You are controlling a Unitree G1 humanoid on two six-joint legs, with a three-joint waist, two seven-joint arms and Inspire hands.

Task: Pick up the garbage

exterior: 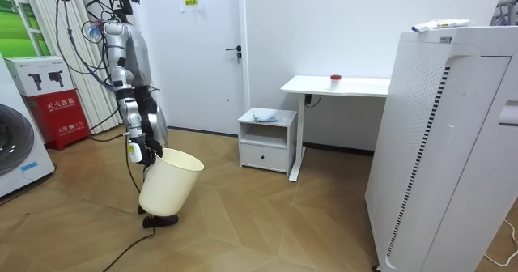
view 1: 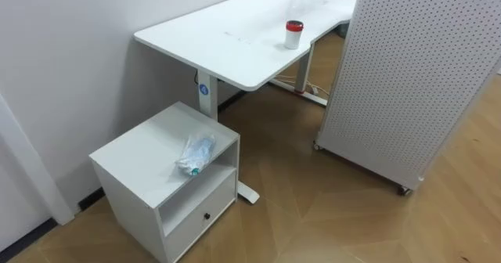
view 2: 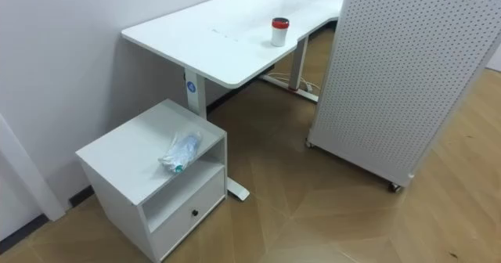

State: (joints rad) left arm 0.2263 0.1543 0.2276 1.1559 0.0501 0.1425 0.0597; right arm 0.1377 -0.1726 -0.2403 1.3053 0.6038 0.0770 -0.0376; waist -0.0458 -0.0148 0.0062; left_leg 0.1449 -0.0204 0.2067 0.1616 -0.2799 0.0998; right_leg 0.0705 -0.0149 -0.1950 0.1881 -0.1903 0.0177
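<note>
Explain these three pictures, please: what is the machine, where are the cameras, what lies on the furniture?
It is a humanoid robot on two legs. Two pictures come from cameras in its head, looking down; the third from a camera standing in the room. There a cream bin hangs at its right hand. On the small white cabinet lies a crushed plastic bottle, probably the garbage to pick. On the white desk stands a red-lidded cup.

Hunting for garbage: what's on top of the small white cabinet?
A crumpled clear plastic bottle lies atop the cabinet, near its front edge. The closed drawer hides whatever is inside it.
</note>
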